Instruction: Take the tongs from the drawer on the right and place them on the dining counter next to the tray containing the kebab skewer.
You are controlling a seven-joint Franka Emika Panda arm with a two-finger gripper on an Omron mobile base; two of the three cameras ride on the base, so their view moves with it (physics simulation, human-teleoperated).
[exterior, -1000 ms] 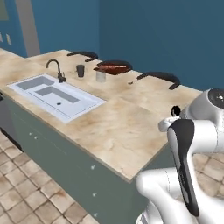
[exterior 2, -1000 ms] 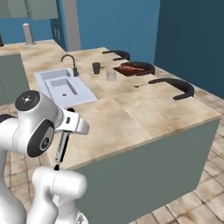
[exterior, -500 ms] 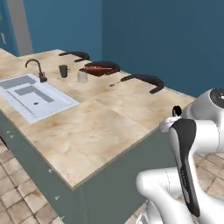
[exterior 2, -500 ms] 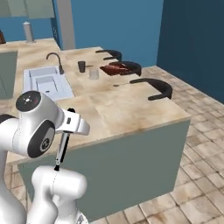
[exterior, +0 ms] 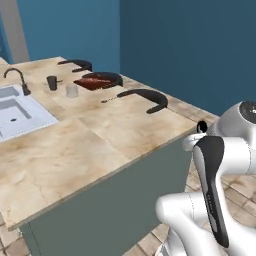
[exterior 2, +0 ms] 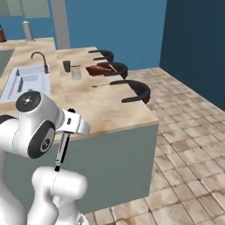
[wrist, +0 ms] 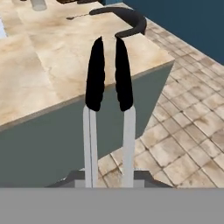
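Note:
In the hand view the tongs reach away from me, two slim black blades on pale silvery arms. My gripper is shut on their near end, and their tips hang in front of the dining counter's right end. The beige marbled dining counter carries the dark red-brown tray near its far edge. The kebab skewer is too small to make out. The drawer is out of view.
A grey sink with a dark faucet lies at the counter's left. A dark cup and a pale cup stand near the tray. Black curved backs line the far edge. Tiled floor opens to the right.
The whole scene has slid left in both base views: the base has driven right along the counter to its end. The arm's pose looks unchanged.

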